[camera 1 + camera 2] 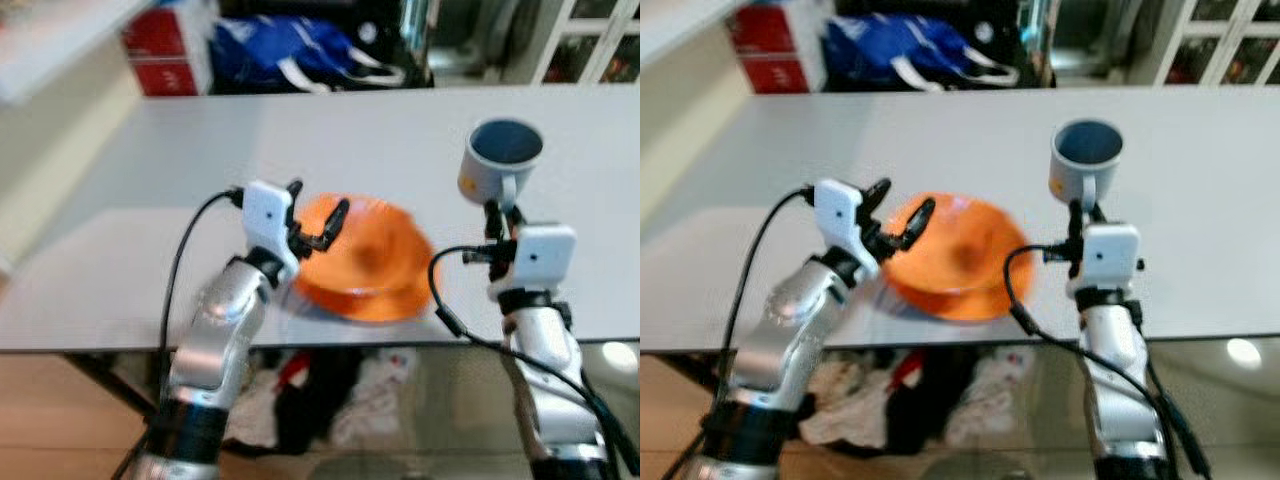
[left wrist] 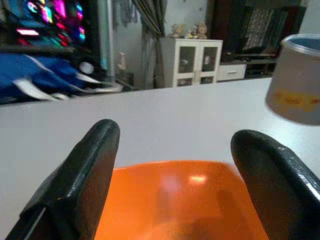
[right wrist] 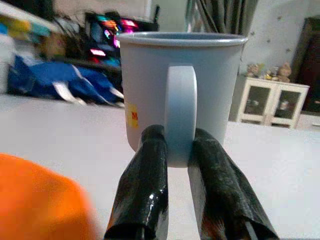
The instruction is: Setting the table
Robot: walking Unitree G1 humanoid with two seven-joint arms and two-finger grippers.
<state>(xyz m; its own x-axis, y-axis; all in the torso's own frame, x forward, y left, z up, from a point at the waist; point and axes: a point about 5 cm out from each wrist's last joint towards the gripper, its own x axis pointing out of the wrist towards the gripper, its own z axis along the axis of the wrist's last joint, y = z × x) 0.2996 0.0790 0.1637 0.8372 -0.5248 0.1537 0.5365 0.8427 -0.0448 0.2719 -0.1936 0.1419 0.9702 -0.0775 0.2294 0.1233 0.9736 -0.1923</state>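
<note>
An orange plate [image 1: 368, 260] lies on the white table [image 1: 400, 140] near its front edge. My left gripper [image 1: 318, 218] is open above the plate's left part, and its black fingers [image 2: 87, 170] frame the orange plate [image 2: 175, 200] in the left wrist view. A pale blue mug [image 1: 497, 160] with a yellow mark is held upright above the table to the plate's right. My right gripper [image 1: 503, 212] is shut on the mug's handle [image 3: 180, 120], with both fingers [image 3: 145, 185] pinching it from below.
A blue bag [image 1: 285, 50] and a red box [image 1: 165, 45] sit beyond the table's far edge. A white cabinet [image 1: 590, 40] stands at the back right. Cloths and clutter [image 1: 330, 400] lie on the floor under the table's front edge.
</note>
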